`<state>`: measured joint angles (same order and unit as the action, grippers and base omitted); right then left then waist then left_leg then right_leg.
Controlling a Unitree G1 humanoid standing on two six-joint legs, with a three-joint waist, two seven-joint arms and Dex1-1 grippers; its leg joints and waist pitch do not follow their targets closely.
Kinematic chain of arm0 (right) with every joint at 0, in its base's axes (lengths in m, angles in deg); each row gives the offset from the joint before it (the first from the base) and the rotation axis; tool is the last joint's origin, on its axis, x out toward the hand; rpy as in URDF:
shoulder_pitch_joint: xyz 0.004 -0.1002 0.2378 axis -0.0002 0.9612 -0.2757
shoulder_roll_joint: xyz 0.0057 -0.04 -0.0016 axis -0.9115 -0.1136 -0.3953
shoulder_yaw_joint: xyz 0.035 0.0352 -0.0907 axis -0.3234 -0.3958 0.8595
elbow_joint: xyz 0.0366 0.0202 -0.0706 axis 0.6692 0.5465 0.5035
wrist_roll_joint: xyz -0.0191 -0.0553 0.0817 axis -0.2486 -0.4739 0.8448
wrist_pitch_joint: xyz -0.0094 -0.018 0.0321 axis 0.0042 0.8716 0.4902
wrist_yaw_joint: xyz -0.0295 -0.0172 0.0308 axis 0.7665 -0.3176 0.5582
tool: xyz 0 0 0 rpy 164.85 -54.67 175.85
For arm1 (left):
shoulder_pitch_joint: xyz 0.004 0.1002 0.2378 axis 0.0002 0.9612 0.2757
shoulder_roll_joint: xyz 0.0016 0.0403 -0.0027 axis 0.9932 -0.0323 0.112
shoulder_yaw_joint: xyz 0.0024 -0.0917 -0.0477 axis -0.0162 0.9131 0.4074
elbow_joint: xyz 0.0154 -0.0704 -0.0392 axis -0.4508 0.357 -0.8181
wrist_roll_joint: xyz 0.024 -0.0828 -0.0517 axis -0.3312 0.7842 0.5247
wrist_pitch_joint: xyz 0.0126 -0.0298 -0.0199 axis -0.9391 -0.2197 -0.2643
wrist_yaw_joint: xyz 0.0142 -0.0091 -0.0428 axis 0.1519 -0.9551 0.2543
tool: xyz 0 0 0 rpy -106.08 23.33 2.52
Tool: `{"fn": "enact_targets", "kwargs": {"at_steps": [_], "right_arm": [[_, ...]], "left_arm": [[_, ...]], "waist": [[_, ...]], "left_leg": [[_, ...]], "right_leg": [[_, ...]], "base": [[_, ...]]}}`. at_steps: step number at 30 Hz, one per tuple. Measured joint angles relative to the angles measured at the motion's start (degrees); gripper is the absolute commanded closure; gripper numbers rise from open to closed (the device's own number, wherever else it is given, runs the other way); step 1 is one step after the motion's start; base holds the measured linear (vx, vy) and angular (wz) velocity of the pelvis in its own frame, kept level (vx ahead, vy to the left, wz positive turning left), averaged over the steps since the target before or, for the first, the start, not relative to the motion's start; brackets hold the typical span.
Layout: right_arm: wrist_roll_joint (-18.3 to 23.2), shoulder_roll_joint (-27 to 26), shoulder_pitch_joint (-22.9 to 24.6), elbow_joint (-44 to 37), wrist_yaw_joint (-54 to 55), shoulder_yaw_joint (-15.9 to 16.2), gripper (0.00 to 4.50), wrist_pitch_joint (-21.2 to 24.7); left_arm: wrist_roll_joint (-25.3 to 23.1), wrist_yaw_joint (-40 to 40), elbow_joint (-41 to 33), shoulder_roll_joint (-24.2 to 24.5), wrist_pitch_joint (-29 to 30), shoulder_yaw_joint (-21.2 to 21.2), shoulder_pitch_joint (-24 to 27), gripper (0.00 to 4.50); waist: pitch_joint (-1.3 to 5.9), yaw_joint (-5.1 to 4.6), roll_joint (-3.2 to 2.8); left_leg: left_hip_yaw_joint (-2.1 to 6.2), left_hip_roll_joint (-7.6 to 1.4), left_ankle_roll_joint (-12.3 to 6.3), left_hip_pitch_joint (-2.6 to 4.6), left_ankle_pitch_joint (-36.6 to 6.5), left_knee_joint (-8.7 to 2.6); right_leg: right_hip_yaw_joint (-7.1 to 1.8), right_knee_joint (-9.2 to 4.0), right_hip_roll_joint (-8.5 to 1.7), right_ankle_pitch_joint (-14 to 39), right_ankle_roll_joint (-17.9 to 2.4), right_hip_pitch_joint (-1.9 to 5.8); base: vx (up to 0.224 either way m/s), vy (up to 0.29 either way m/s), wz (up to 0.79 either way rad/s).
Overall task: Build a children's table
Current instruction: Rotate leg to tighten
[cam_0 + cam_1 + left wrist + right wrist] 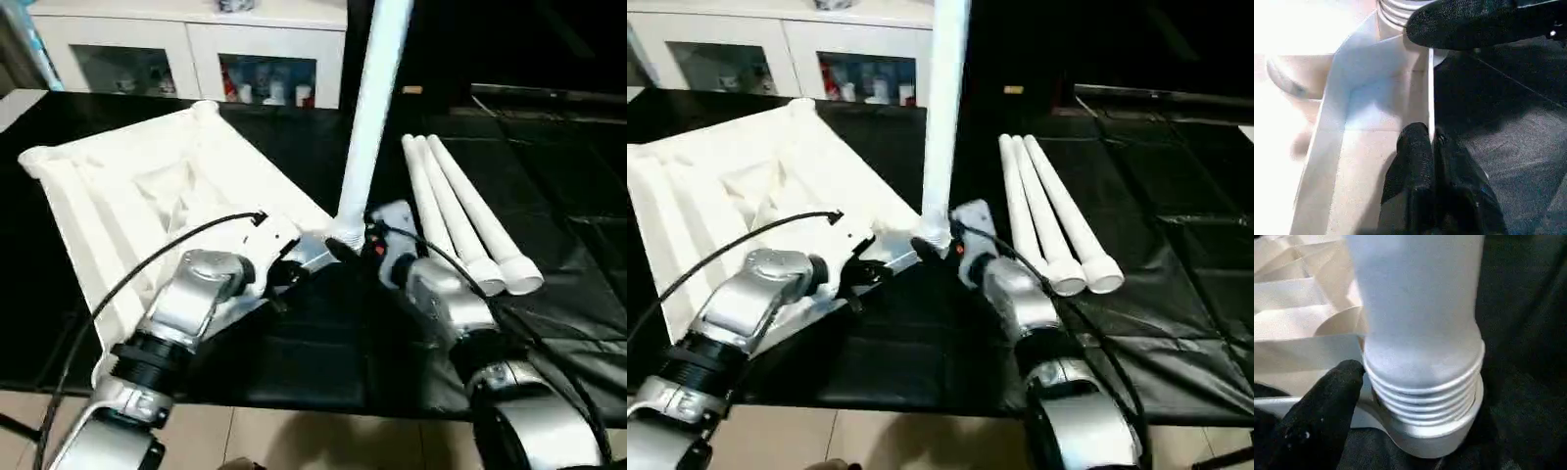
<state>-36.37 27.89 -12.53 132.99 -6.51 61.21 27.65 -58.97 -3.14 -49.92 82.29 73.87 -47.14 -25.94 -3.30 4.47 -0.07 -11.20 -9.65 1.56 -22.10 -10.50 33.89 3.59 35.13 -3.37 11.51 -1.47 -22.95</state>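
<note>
No legible text or markings.

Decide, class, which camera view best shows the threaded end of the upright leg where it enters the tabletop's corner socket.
The right wrist view: the upright leg's threads sit large above the corner socket. Both eye views show the whole leg standing on the tabletop, its base hidden among arms. The left wrist view catches a sliver of thread.

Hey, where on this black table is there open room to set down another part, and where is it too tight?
Free: the black table to the robot's right of the three loose legs, and the strip between the upright leg and those legs. Also the near edge between the two forearms. Crowded: the tabletop corner, where the left gripper pinches its rim and the right gripper sits at the socket.
</note>
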Motion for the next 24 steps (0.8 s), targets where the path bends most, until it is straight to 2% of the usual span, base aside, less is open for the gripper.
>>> {"fn": "enact_targets", "kwargs": {"at_steps": [2, 5, 7, 11, 15, 24], "right_arm": [[0.1, 1.2, 3.5, -4.6, -2.5, 0.5, 0.08, 0.3], [0.3, 3.1, 8.2, -10.1, -6.4, 1.8, 0.08, 3.0], [0.7, 4.1, 9.6, -12.2, -8.3, 2.3, 0.08, 4.0], [1.0, 7.2, 9.6, -16.5, -10.8, 2.6, 0.08, 3.9], [2.4, 11.3, 9.8, -22.7, -18.1, 4.0, 0.08, 6.1], [3.5, 18.1, 9.3, -24.5, -30.4, 6.6, 0.08, 8.5]], "left_arm": [[0.0, 1.2, 0.7, 0.6, -1.6, -0.5, -0.3, 4.50], [0.1, 2.6, 2.5, 2.3, -4.3, -0.6, -0.9, 4.50], [0.0, 3.5, 3.3, 3.2, -5.8, -0.7, -1.1, 4.50], [0.0, 4.8, 4.3, 4.0, -8.0, -1.1, -1.2, 4.50], [0.1, 7.8, 5.7, 5.2, -11.6, -1.7, -1.3, 4.50], [1.1, 19.2, 6.8, 9.5, -19.5, -4.7, -1.2, 4.50]], "waist": [[-0.05, 0.67, -0.07], [-0.12, 0.68, -0.18], [-0.15, 0.61, -0.24], [-0.16, 0.67, -0.25], [-0.16, 1.03, -0.26], [-0.16, 3.02, -0.26]], "left_leg": [[0.00, -0.03, 0.01, 0.00, 0.0, 0.00], [0.00, -0.05, 0.03, -0.05, 0.0, 0.01], [0.00, -0.05, 0.03, -0.06, 0.0, 0.04], [0.00, -0.09, 0.06, -0.05, 0.0, 0.06], [0.00, -0.11, -0.09, -0.07, 0.1, 0.06], [-0.04, -0.19, -0.19, -0.13, 0.2, 0.28]], "right_leg": [[0.04, -0.02, 0.00, 0.0, 0.0, 0.02], [0.07, 0.00, 0.00, 0.0, 0.0, 0.00], [0.06, 0.02, 0.00, 0.0, 0.0, 0.00], [0.10, 0.05, 0.01, 0.0, 0.0, 0.01], [0.14, 0.01, 0.01, 0.0, 0.0, 0.04], [0.21, 0.10, -0.02, 0.0, 0.0, 0.08]], "base": [[0.000, 0.000, 0.00], [0.000, 0.000, 0.00], [0.000, 0.000, 0.00], [0.000, 0.000, 0.00], [0.000, 0.000, 0.00], [0.000, 0.000, 0.00]]}}
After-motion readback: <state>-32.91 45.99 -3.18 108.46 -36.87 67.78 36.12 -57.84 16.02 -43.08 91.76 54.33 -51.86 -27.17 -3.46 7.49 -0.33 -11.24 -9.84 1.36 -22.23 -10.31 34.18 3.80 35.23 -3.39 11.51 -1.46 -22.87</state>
